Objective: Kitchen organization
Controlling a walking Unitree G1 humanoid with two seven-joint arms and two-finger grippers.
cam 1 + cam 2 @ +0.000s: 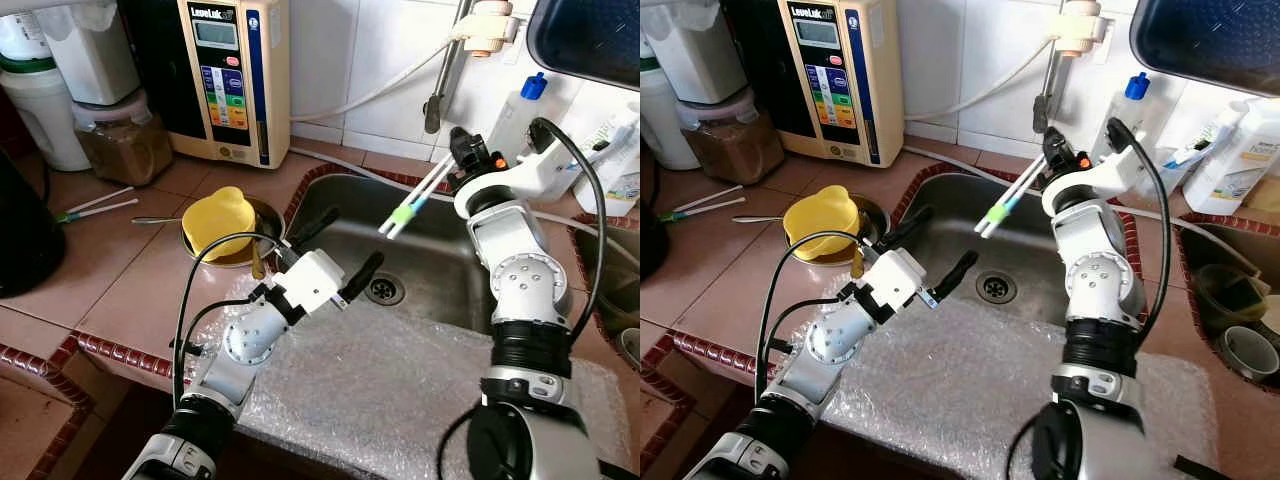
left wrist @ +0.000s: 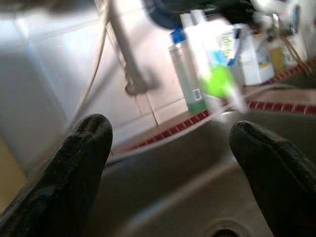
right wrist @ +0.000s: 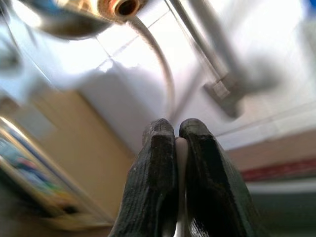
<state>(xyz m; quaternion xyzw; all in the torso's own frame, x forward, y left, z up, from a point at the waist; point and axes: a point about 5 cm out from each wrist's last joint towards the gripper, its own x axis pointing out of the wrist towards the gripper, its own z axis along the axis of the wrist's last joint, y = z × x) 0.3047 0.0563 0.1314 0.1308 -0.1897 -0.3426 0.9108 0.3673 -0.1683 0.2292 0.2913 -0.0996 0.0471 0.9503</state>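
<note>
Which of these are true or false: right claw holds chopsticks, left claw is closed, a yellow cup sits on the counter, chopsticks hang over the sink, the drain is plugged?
1. The right claw grips the white chopsticks. True.
2. The left claw is closed. False: its fingers are spread apart and empty.
3. A yellow cup sits on the counter. True.
4. The chopsticks hang over the sink. True.
5. The drain is plugged. False: its strainer holes show.

Silver arms, black cables, black-fingered hands
</note>
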